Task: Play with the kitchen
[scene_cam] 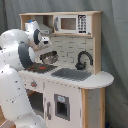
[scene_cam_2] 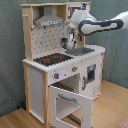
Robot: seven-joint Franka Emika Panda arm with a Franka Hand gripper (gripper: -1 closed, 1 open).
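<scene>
the gripper [scene_cam_2: 66,42], grip state unclear, carries a metal pot [scene_cam: 48,58] over the kitchen [scene_cam_2: 37,80]; lowering onto the hob [scene_cam_2: 52,59] looks next.

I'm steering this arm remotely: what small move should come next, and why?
Probably lower the pincer a little toward the black-and-red hob of the white-and-wood toy kitchen. It hangs above the counter between hob and grey sink, holding a metal pot.

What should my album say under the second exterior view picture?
Robot arm reaching over the toy kitchen, oven door hanging open.
</scene>
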